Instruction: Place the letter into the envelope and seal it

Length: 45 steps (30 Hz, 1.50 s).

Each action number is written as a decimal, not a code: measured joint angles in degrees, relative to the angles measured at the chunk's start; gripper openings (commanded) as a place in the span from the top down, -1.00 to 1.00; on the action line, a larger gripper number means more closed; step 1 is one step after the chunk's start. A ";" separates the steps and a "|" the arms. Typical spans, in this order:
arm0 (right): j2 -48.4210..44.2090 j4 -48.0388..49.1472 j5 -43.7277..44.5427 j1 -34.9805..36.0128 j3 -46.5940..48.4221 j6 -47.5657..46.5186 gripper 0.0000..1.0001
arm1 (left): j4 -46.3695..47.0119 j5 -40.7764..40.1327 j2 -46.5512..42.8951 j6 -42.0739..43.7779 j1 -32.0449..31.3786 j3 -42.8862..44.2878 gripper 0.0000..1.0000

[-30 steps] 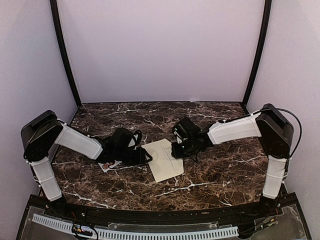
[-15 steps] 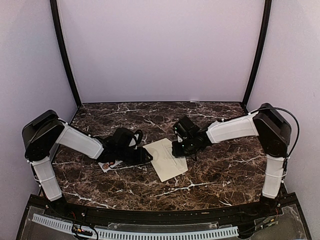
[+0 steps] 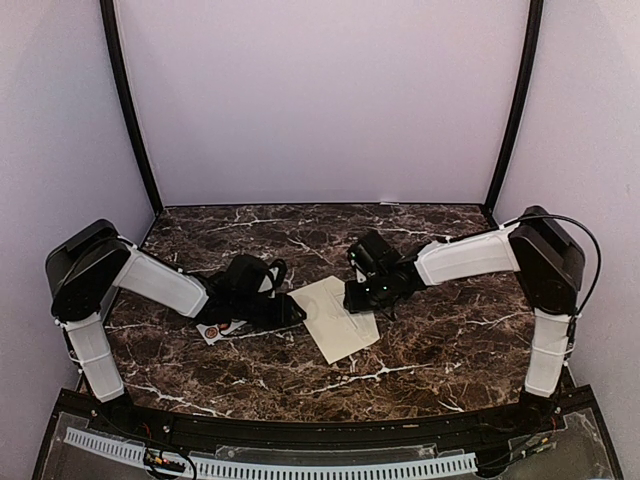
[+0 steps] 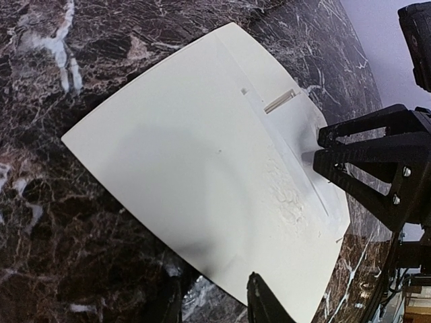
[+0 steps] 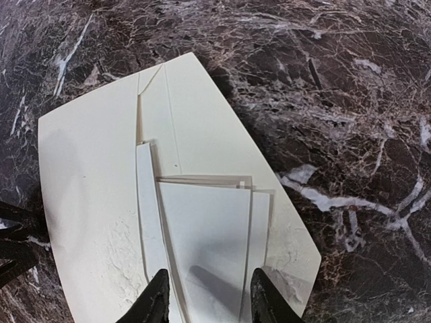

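Left end effector [image 4: 212,306] sits low at the left edge of the envelope [image 4: 202,155], fingers spread and holding nothing, one over the dark marble worktop [image 3: 450,340], the other over the paper. From where I stand the envelope lies flat in the middle of the worktop, between both arms. It looks thin, light and limp. I'd expect it to skate on the polished stone and crease under a hard pinch, so the free edges or the flap seem the places to take it, with one side pinned down. At its right end lies the letter [image 5: 212,249], a folded white sheet. I cannot tell whether it is tucked into the pocket or only resting on top. Right end effector [image 5: 209,299] straddles that sheet with fingers parted, clamping nothing.
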 measured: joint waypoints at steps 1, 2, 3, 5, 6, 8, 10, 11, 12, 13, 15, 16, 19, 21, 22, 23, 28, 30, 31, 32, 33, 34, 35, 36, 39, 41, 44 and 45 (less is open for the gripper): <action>-0.09 0.02 0.00 -0.02 -0.02 -0.07 0.24 | 0.02 0.00 0.09 0.02 0.00 0.09 0.34; -0.13 0.07 -0.02 -0.07 -0.04 -0.24 0.23 | 0.07 0.04 0.20 0.00 0.00 0.17 0.34; -0.15 0.11 -0.04 -0.15 -0.07 -0.42 0.23 | 0.13 0.04 0.28 0.00 0.00 0.26 0.34; -0.15 0.22 -0.24 -0.44 -0.20 -0.74 0.23 | 0.20 0.11 0.42 0.00 0.00 0.37 0.34; -0.15 0.26 -0.31 -0.61 -0.22 -0.87 0.23 | 0.20 0.15 0.42 0.00 0.02 0.39 0.34; -0.15 0.39 -0.46 -1.05 -0.26 -1.01 0.23 | 0.20 0.24 0.44 0.00 0.02 0.42 0.34; -0.15 0.46 -0.68 -1.44 -0.28 -1.07 0.24 | 0.22 0.24 0.46 0.00 0.02 0.42 0.34; -0.15 0.68 -0.81 -1.64 -0.39 -1.09 0.25 | 0.22 0.24 0.46 0.00 0.02 0.42 0.34; -0.15 0.92 -1.11 -1.79 -0.52 -1.11 0.27 | 0.26 0.24 0.50 0.00 0.02 0.42 0.34; -0.15 1.07 -1.38 -1.95 -0.66 -1.16 0.28 | 0.31 0.26 0.55 0.00 0.02 0.44 0.34; -0.15 1.49 -2.25 -2.23 -0.94 -1.31 0.36 | 0.42 0.37 0.81 -0.02 0.02 0.72 0.34; -0.13 1.88 -3.02 -2.36 -1.11 -1.42 0.38 | 0.50 0.48 1.05 -0.02 0.02 0.96 0.34; -0.09 2.89 -5.25 -2.51 -1.51 -1.86 0.48 | 1.03 1.01 1.99 -0.02 0.02 1.81 0.34; -0.09 3.80 -7.15 -2.51 -1.86 -2.01 0.53 | 1.29 1.29 2.58 -0.02 0.02 2.40 0.35; -0.09 4.20 -8.04 -2.51 -2.05 -2.14 0.56 | 1.31 1.36 2.71 -0.02 0.02 2.56 0.35; -0.09 4.52 -8.90 -2.51 -2.19 -2.23 0.59 | 1.33 1.42 2.89 0.00 0.02 2.71 0.35; -0.07 5.64 -12.35 -2.51 -2.82 -2.36 0.63 | 1.86 1.68 3.43 -0.02 0.02 3.10 0.35; -0.07 6.29 -13.60 -2.51 -3.26 -2.34 0.64 | 2.14 1.79 3.56 -0.02 0.02 3.10 0.35; -0.07 6.67 -14.10 -2.51 -3.52 -2.34 0.64 | 2.27 1.81 3.63 -0.02 0.02 3.10 0.35; -0.07 6.93 -14.73 -2.51 -3.76 -2.32 0.65 | 2.45 1.86 3.69 -0.04 0.02 3.10 0.35; -0.04 7.21 -15.23 -2.51 -3.98 -2.29 0.65 | 2.62 1.92 3.76 -0.04 0.02 3.10 0.35; 0.04 7.43 -15.74 -2.51 -4.07 -2.29 0.65 | 2.75 1.97 3.82 -0.07 0.04 3.10 0.35; 0.11 7.74 -16.17 -2.51 -4.13 -2.29 0.65 | 2.84 2.03 3.85 -0.07 0.07 3.10 0.35; 0.24 8.04 -16.59 -2.51 -4.15 -2.29 0.66 | 2.97 2.16 3.93 -0.07 0.09 3.10 0.35; 0.57 8.81 -17.46 -2.49 -4.15 -2.27 0.66 | 3.23 2.62 4.04 -0.09 0.26 3.10 0.36; 0.63 9.11 -17.77 -2.49 -4.15 -2.27 0.66 | 3.30 2.82 4.07 -0.09 0.33 3.10 0.36; 0.66 9.20 -17.88 -2.47 -4.15 -2.27 0.64 | 3.34 2.89 4.09 -0.11 0.33 3.10 0.36; 0.66 9.20 -17.86 -2.47 -4.15 -2.27 0.62 | 3.34 2.86 4.09 -0.11 0.33 3.10 0.36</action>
